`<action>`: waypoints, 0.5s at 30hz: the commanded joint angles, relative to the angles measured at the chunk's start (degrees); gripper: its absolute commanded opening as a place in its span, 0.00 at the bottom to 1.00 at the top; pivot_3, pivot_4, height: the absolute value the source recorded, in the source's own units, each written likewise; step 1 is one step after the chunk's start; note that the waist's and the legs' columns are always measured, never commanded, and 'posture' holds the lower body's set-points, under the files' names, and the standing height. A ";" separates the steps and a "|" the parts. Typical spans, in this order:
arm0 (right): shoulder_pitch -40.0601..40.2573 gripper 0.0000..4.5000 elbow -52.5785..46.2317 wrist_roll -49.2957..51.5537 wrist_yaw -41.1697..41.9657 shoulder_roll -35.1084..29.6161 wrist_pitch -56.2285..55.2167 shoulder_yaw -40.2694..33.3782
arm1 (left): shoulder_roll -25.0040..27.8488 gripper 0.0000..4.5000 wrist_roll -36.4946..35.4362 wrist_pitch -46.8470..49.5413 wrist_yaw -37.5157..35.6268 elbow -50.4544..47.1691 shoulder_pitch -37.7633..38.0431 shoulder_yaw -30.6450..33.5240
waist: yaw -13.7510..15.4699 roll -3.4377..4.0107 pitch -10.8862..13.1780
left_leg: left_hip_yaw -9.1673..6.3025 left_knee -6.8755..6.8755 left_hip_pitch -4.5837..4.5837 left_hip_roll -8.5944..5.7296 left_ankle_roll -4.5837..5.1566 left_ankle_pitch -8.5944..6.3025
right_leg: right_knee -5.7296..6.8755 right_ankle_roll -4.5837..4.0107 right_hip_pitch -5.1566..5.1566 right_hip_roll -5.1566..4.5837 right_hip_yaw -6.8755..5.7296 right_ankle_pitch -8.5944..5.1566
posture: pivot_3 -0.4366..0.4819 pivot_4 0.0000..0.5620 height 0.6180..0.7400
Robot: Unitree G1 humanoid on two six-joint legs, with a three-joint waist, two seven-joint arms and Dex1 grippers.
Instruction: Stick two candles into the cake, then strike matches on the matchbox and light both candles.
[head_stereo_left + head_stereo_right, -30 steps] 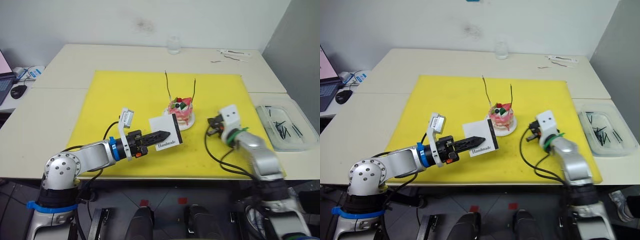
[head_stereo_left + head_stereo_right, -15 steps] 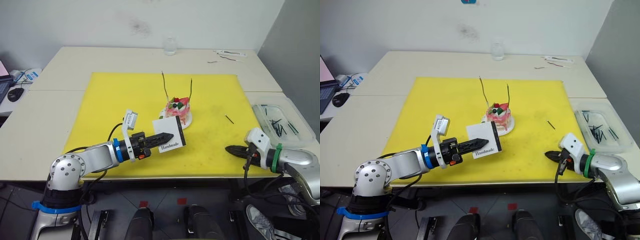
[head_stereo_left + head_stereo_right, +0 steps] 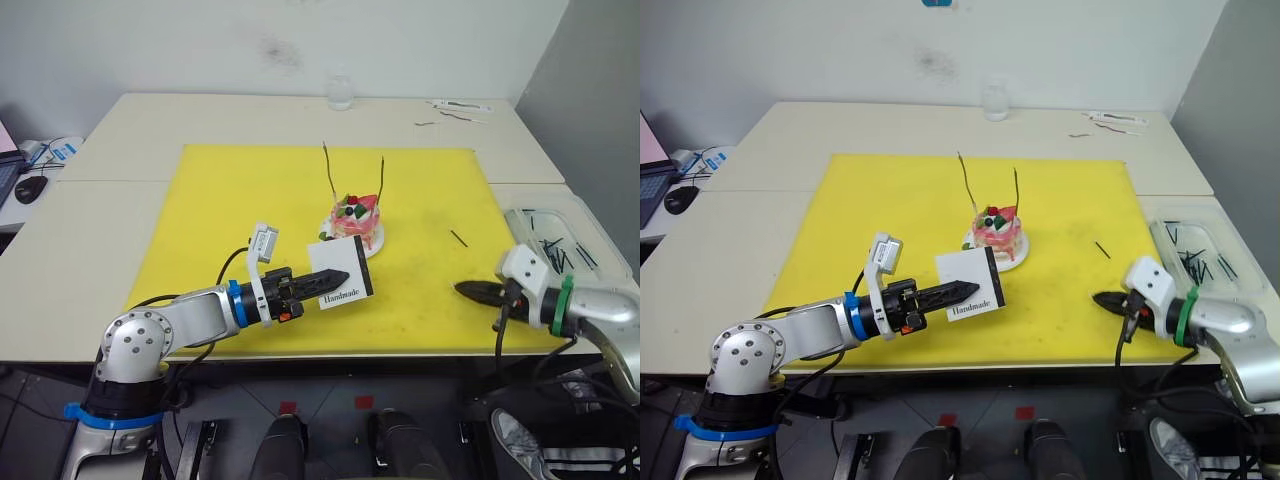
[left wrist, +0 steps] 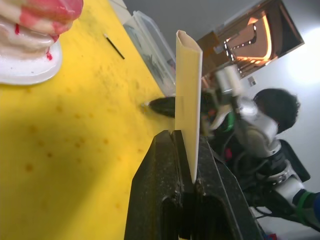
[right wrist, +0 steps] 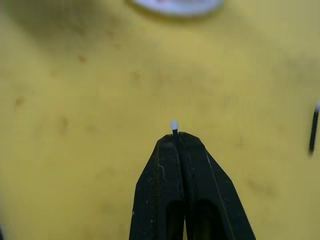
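Observation:
The pink-and-white cake sits on its white plate in the middle of the yellow mat. Two thin candles stand upright in it. My left gripper is shut on the white matchbox, held up in front of the cake; the box stands edge-on between the fingers in the left wrist view. My right gripper is near the mat's right front, shut on a match whose pale tip pokes out past the fingertips. A loose match lies on the mat to the cake's right.
A clear tray holding several dark matches stands off the mat at the right. A glass stands at the table's back edge, with small tools at the back right. A mouse lies at the far left.
My right gripper swung from beside the cake out to the right front of the mat, then edged slightly back in. A loose match now lies on the mat. The left gripper crept right with the matchbox.

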 commanded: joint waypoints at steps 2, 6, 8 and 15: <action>-8.73 0.01 -10.10 0.87 -0.57 0.03 6.33 4.95 | -4.14 0.00 6.88 -2.55 -1.89 0.21 -3.12 -2.91 | 0.23 -0.01 -0.01 | -0.08 0.02 0.01 0.00 0.00 0.00 | -0.01 0.00 0.05 0.01 -0.07 0.00 | 0.48 0.27 1.00; -12.53 0.01 -11.96 -1.11 -1.65 0.46 7.75 8.09 | -7.22 0.00 8.07 -2.41 -1.79 1.00 -4.71 -2.69 | 0.82 -0.02 -0.01 | -0.12 0.02 -0.09 -0.03 -0.01 -0.01 | -0.12 0.00 0.07 -0.03 -0.11 0.00 | 0.48 0.27 1.00; -13.83 0.01 -11.96 -1.77 -2.08 0.81 8.05 9.17 | -7.90 0.00 8.14 -1.85 -2.24 1.05 -5.15 -2.55 | 0.97 -0.02 -0.01 | -0.10 0.02 -0.12 -0.06 -0.01 -0.01 | -0.14 0.01 0.06 -0.07 -0.09 0.00 | 0.48 0.27 1.00; -14.62 0.01 -12.25 -1.82 -2.40 1.52 8.39 9.66 | -9.02 0.00 8.71 -0.92 -2.02 2.15 -6.25 -1.68 | 1.37 -0.02 -0.01 | -0.11 0.05 -0.05 -0.04 -0.01 -0.01 | -0.05 0.01 0.06 -0.05 -0.10 0.00 | 0.48 0.27 1.00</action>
